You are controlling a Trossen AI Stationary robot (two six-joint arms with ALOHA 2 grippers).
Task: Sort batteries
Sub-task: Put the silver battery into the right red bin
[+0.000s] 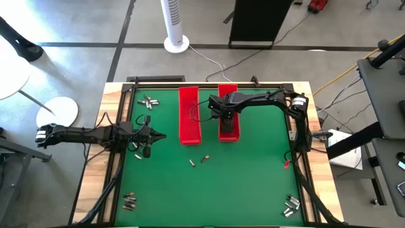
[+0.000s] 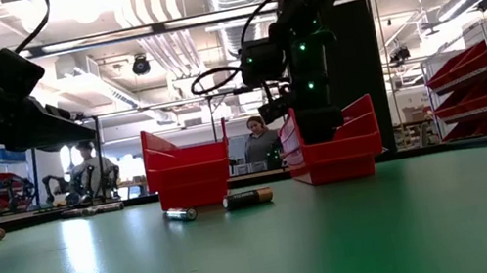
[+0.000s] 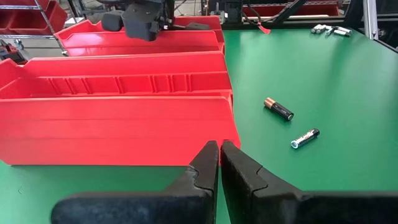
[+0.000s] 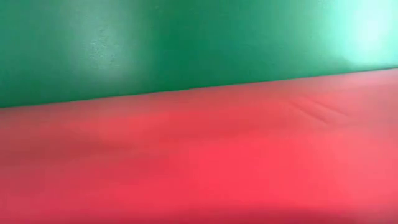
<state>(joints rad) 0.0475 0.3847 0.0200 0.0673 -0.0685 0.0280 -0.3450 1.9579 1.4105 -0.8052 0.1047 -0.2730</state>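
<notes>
Two batteries [image 3: 291,123] lie just beyond the shut left gripper [image 3: 220,155]

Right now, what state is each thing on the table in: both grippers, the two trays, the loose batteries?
Left gripper: shut, empty, raised beside the left tray.
Right gripper: over the right tray; fingers not visible.
Left red tray: upright, looks empty.
Right red tray: upright, contents hidden.
Two centre batteries: lying flat, apart.
Corner battery clusters: lying loose, unsorted.
</notes>
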